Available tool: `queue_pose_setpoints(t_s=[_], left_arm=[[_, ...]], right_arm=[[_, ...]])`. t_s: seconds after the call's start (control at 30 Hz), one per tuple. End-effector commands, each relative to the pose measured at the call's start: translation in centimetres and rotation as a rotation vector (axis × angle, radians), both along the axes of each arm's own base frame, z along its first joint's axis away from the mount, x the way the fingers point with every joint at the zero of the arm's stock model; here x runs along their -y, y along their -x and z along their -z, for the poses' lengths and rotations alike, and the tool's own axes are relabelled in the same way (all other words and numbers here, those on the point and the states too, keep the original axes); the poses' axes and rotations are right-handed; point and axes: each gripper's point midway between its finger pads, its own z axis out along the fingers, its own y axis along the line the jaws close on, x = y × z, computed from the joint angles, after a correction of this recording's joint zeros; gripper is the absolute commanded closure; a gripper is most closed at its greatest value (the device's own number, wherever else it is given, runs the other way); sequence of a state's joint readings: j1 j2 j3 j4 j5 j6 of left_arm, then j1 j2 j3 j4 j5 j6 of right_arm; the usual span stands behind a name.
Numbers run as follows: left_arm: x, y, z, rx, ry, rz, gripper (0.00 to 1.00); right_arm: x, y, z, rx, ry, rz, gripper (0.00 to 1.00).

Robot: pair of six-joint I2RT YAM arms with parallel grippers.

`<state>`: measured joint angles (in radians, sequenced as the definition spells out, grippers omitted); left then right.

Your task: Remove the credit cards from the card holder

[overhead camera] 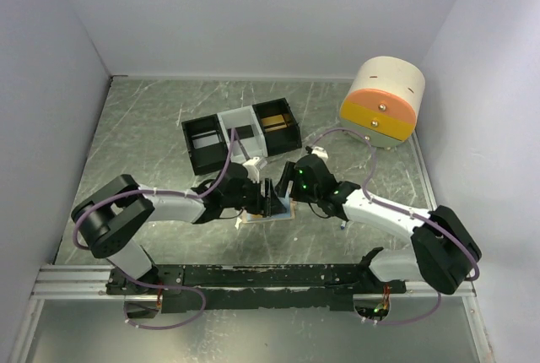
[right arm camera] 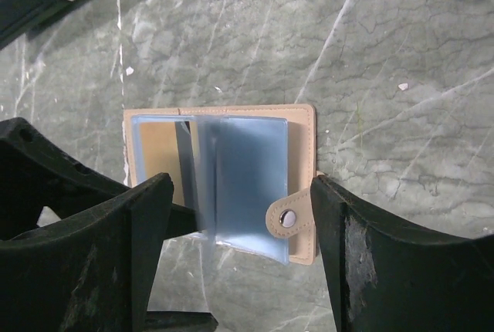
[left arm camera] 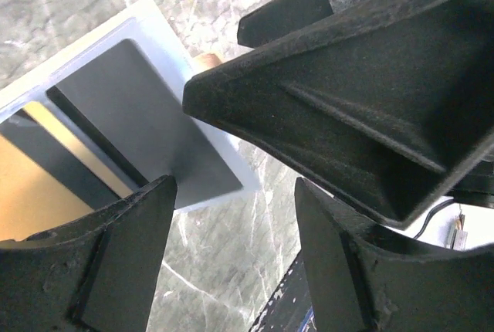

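The small flat tan card holder (right arm camera: 224, 170) lay open on the green marbled table (right arm camera: 386, 38), right in the middle, between my two grippers. Its see-through pale blue sleeves (right arm camera: 251, 147) faced up, and its little tab with the round metal snap stud (right arm camera: 289, 218) stuck out on one side. A flat grey card (left arm camera: 147, 123) and a gold one (left arm camera: 46, 193) sat inside the sleeves. My right gripper (right arm camera: 239, 193) hung over the holder with its jaws wide apart, one on each side of it. My left gripper (left arm camera: 235, 193) was just beside the grey card, jaws apart too, holding nothing. I think the holder could slide or lift off the table when I pull a card, because nothing pressed it down. The soft sleeve could bend instead of letting go. My grippers were very close, so they could bump.
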<state>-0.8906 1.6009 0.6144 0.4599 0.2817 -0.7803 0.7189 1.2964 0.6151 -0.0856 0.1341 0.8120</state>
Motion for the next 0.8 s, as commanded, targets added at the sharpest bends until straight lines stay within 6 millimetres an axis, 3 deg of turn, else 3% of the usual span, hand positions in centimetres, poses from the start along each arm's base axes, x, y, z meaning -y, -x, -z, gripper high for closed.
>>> queue_pose_setpoints(t_s=[0.0, 0.17, 0.33, 0.5, 0.63, 0.77], left_arm=[[1.7, 0.4, -1.0, 0.025, 0.045, 0.087, 0.25], [2.6, 0.9, -1.1, 0.031, 0.05, 0.123, 0.19], [1.8, 0.5, -3.3, 0.108, 0.057, 0.076, 0.19], [-2.0, -1.2, -4.0, 0.18, -0.013, -0.114, 0.25], [-5.6, -2.0, -3.5, 0.181, -0.1, -0.273, 0.29], [-7.7, -2.2, -3.0, 0.173, -0.156, -0.352, 0.3]], right_arm=[[1.0, -0.7, -1.4, 0.041, 0.004, 0.058, 0.27], [1.2, -0.5, -1.9, 0.054, 0.004, 0.054, 0.26], [-0.2, -0.1, -1.9, 0.044, -0.048, -0.017, 0.3], [-2.9, 0.5, -1.2, 0.002, -0.12, -0.135, 0.41], [-5.1, 1.5, -0.5, -0.037, -0.199, -0.236, 0.51], [-6.3, 2.5, 0.4, -0.081, -0.262, -0.3, 0.55]])
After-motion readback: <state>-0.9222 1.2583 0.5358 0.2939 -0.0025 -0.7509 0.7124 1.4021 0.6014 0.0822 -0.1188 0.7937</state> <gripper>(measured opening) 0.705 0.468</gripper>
